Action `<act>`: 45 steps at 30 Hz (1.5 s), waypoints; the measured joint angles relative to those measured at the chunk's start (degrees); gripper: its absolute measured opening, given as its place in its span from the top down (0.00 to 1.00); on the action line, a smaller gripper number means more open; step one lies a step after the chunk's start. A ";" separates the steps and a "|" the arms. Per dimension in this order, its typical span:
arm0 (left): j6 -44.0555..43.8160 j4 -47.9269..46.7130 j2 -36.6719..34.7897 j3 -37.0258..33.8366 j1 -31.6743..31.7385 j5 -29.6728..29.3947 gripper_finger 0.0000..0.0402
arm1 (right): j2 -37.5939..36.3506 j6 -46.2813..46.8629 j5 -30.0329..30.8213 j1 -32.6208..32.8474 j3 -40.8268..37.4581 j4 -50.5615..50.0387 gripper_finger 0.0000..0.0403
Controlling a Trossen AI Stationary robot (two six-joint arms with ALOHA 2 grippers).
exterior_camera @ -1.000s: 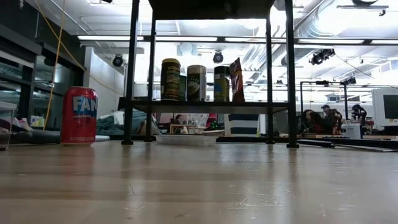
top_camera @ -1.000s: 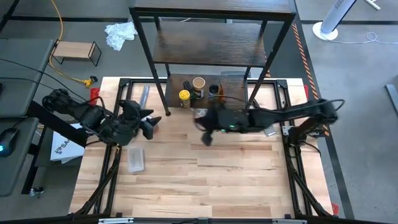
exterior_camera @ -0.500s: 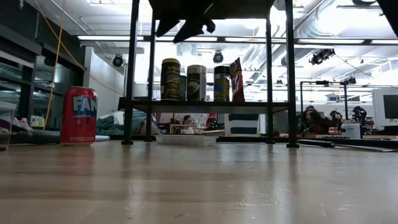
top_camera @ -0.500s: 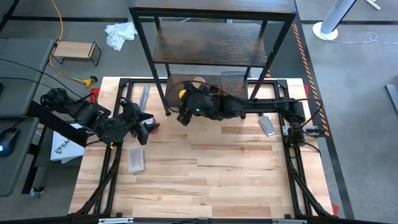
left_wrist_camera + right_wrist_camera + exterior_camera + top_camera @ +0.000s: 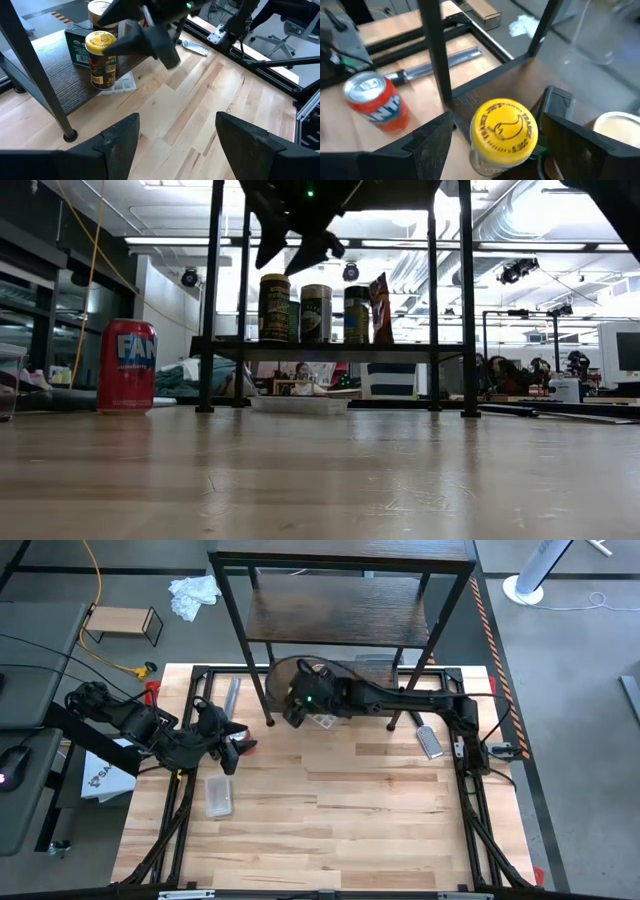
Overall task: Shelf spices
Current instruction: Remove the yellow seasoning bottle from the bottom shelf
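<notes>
R gripper (image 5: pixel 492 150) open, empty, over yellow-lidded jar (image 5: pixel 503 134) on shelf (image 5: pixel 330 718); L gripper (image 5: pixel 172 137) open, empty. Risk: finger knocks jar over

A red can (image 5: pixel 127 366) stands on the wooden table (image 5: pixel 330 830). A clear plastic piece (image 5: pixel 218 796) lies flat there. A small wooden rack (image 5: pixel 122 623) sits on the floor.

The shelf (image 5: pixel 330 348) carries the spices (image 5: pixel 322 312) on its lowest board; the wooden table (image 5: pixel 330 810) bears a red can (image 5: pixel 127 366).
</notes>
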 joint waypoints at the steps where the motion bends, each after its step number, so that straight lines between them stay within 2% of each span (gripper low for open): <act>1: 0.00 0.00 0.00 0.01 0.00 0.05 0.36 | -0.04 0.89 -1.18 -0.57 0.00 -0.02 0.25; 6: -0.53 0.43 0.00 0.00 0.00 0.15 0.36 | 0.14 1.01 -2.26 -2.22 -0.02 0.70 0.25; 13: -3.04 0.50 0.00 0.01 0.00 0.27 0.36 | 0.14 -0.61 -8.07 -2.95 -0.04 0.21 0.25; 30: -4.28 0.58 0.00 0.00 0.00 0.23 0.36 | 3.38 -4.17 -8.61 -3.23 -0.13 -0.48 0.26; 34: -4.29 0.58 0.00 0.00 0.02 0.07 0.36 | 3.46 -6.09 -8.63 -3.23 -0.16 1.26 0.32; 38: -3.58 0.58 0.00 0.00 0.02 -0.47 0.36 | 3.25 -5.53 -8.80 -3.23 -0.15 1.23 0.48; 45: -1.97 0.51 0.02 0.00 0.02 -0.23 0.36 | -0.29 -6.18 -15.24 -0.83 -0.17 -5.05 0.48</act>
